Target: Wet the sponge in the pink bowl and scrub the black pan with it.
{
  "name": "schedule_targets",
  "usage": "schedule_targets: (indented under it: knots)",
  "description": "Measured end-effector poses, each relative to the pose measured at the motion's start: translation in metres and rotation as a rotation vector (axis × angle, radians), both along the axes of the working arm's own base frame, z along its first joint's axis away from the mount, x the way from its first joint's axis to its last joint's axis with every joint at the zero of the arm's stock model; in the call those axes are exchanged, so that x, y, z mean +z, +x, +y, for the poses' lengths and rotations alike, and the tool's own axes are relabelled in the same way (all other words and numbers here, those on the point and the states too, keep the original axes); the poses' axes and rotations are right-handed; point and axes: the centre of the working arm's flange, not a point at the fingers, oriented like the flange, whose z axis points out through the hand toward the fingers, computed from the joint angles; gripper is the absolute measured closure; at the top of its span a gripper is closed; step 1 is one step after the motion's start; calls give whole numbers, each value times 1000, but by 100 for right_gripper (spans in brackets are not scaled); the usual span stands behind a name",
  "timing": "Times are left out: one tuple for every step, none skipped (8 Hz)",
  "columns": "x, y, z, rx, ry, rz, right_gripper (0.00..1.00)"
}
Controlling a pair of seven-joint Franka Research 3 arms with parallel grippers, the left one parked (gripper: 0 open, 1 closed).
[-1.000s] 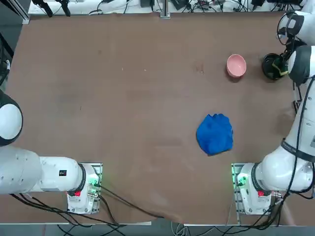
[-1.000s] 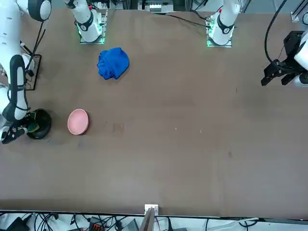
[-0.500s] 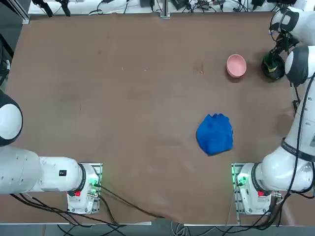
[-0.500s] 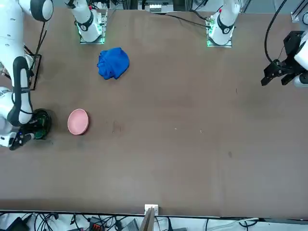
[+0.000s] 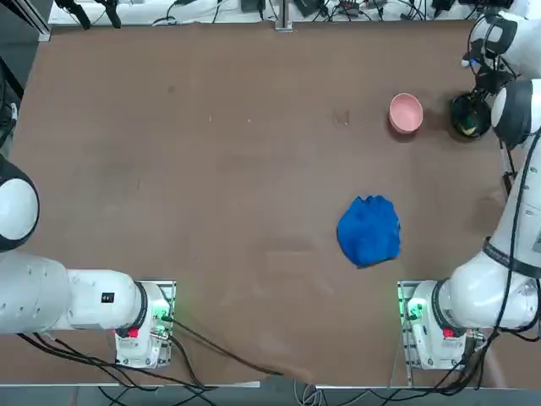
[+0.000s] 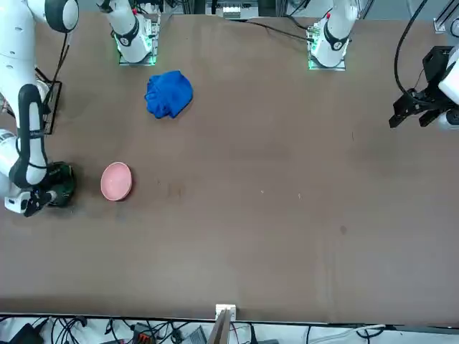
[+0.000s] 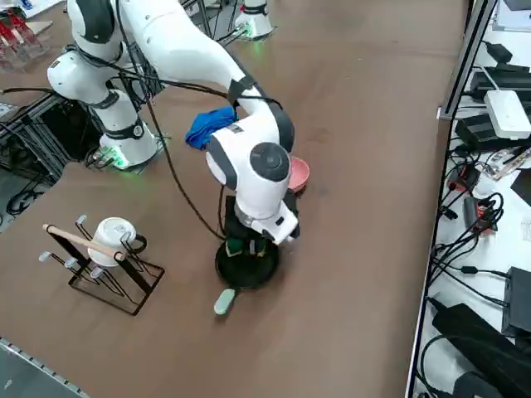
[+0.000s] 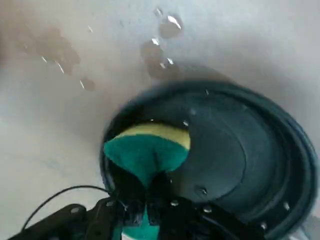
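Note:
The black pan [image 8: 235, 160] sits near the table's far right corner, and its short pale handle [image 7: 224, 301] points away from the pink bowl [image 7: 299, 173]. My right gripper [image 8: 142, 200] is shut on the green and yellow sponge [image 8: 147, 150]. It holds the sponge down inside the pan, close to the rim. The sponge's yellow layer faces away from the fingers. In the top view the pink bowl [image 5: 406, 112] stands just left of the pan [image 5: 467, 118], apart from it. My wrist hides most of the pan in the front view.
Water drops [image 8: 162, 37] lie on the table beside the pan. A crumpled blue cloth [image 5: 369, 230] lies nearer my base. A wire rack with a white mug [image 7: 109, 240] stands on the table's right side. Cables and boxes line the far edge.
My right hand has shifted a little over the pan with the sponge still gripped in it. The bowl and the cloth have not moved.

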Motion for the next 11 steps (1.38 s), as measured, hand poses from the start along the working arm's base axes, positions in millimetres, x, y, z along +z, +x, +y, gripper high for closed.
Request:
schedule_targets:
  knots:
    - [0,-7,-17,7,-2,-1,94]
    - [2,-10,-32,10,-25,-18,94]
    - [5,-9,-44,14,-60,-51,94]
    - [6,-5,-50,21,-91,-88,94]
    - [4,0,-51,26,-115,-123,94]
    - [3,5,-48,17,-134,-149,94]
    - [4,11,-41,4,-147,-169,94]
    - [5,20,-24,0,-154,-178,94]
    - [4,29,0,0,-152,-167,94]
    - [2,31,21,1,-137,-129,94]
    - [1,30,33,3,-121,-90,94]
